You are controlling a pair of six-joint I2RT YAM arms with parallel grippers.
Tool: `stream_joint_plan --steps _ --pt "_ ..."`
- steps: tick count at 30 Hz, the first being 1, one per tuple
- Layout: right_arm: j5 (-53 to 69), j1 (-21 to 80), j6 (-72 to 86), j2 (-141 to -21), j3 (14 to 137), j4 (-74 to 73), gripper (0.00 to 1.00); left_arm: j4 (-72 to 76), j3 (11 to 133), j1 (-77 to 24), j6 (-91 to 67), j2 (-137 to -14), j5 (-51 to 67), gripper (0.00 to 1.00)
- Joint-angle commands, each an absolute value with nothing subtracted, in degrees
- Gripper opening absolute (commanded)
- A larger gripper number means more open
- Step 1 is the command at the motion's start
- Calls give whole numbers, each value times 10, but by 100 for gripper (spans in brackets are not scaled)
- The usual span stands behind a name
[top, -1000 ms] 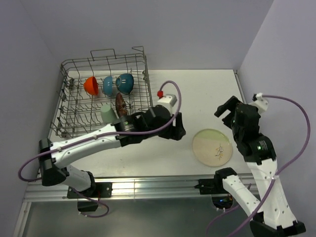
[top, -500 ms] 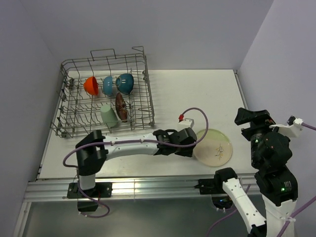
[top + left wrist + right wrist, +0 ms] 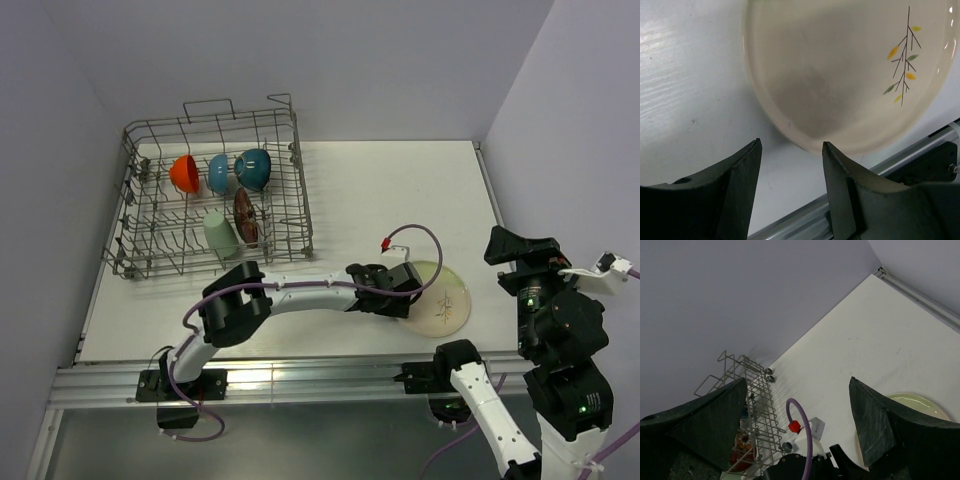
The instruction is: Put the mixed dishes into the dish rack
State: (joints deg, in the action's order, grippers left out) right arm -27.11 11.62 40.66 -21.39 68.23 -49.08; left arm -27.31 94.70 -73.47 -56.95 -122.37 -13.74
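left gripper (image 3: 791, 150): stood about half open, closing and empty, low over the counter (image 3: 400, 190), with the near rim of the large cream plate (image 3: 840, 75) just beyond the gap; could not be told whether a fingertip touched it.
reason for that pose: judged a line-up to pinch the rim, a flat plate offering no other hold.
plate: lay flat and face up, twig motif showing, near the counter's front right edge, well apart from the dish rack (image 3: 210, 122); looked to be the one dish not yet loaded.
right gripper (image 3: 797, 385): hung high at the right, spread wide, carried nothing; judged kept clear of the left arm's reach.
rack position: sat at the far left of the counter.
rack, far row: held the orange bowl (image 3: 184, 172), small blue bowl (image 3: 217, 173) and teal bowl (image 3: 253, 167) side by side, tipped on edge between tines.
rack, nearer row: held the red floral bowl (image 3: 245, 215) on edge, with the pale green cup (image 3: 219, 232) just beside it.
reason for tipping: judged propped by the tines to save room.
risk: thin, low rim likely to slip from a shallow pinch.
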Motion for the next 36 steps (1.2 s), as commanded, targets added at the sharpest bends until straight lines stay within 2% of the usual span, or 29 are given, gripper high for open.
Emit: stream_joint_plan --steps 1,12,17,21,27,36 --pt "-272 114 395 -213 686 -483 90 -301 990 -726 -588 -1247 -145 57" --pt "-270 114 391 -203 672 -474 90 -323 1004 -708 -595 -1295 -156 50" --pt "-258 113 394 -204 665 -470 90 -325 1023 -704 -594 -1318 -159 30" --pt "-252 114 393 -207 660 -468 89 -330 1026 -694 -601 -1331 -163 0" --pt "-230 114 395 -223 640 -468 89 -339 980 -674 -605 -1287 -191 0" --pt "-75 114 421 -281 532 -419 89 -388 933 -640 -579 -1196 -247 0"
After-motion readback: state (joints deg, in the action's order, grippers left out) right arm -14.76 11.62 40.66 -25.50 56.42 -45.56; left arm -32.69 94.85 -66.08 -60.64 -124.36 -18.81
